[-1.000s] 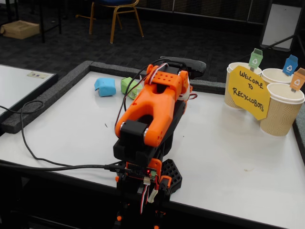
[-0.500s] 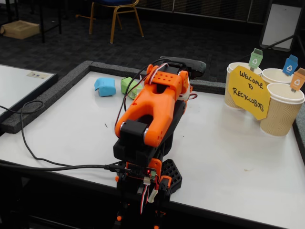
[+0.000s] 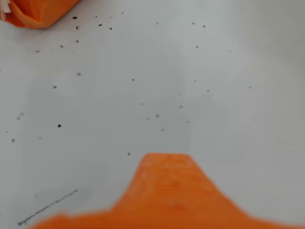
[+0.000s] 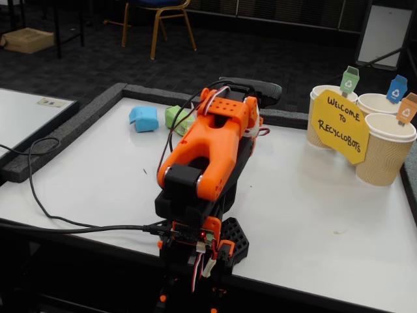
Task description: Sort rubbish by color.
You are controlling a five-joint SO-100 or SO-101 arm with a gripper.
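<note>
Your orange arm is sitting folded over its base at the near edge of the white table, with the wrist end pointing toward the far side. In the fixed view the arm's own body is hiding the gripper, so you cannot read the fingers there. In the wrist view one blurred orange finger is rising from the bottom edge over bare, speckled tabletop; the second finger is not showing, so you cannot tell whether the jaws are apart or together. Nothing is showing between them.

The light blue lump is lying on the table at the far left, well apart from the cups. The light green lump is lying just beside it on the right, partly hidden behind the arm and its cables. An orange shape is showing at the top left corner of the wrist view; you cannot tell what it is.

Three paper cups are standing at the far right behind a yellow sign, each carrying a coloured tag.
</note>
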